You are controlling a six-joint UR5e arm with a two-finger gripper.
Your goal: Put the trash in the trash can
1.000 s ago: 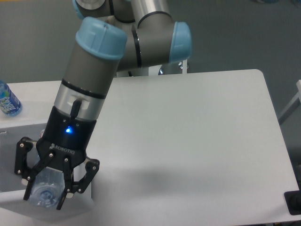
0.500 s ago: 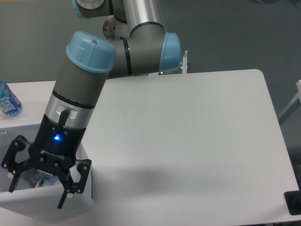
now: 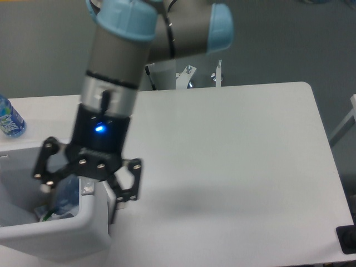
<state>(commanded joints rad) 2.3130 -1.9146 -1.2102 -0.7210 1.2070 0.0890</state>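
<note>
- The step in hand looks like the release over the trash can (image 3: 83, 236): the gripper (image 3: 83, 186) is spread wide and holds nothing.
- To finish well, the gripper should lift straight up and away from the trash can, since both fingers are above the rim, on either side of the right wall; a dip on the way could catch the rim and drag the can across the bench (image 3: 233, 167).
- The clear bottle (image 3: 67, 192) lies inside the trash can, just below the gripper and free of its fingers as far as I can tell.
- Something pale with dark print, probably the wrapper (image 3: 47, 214), sits under the bottle at the bottom of the trash can.
- A bluer bottle (image 3: 8, 118) stands beyond the trash can's far side.
</note>
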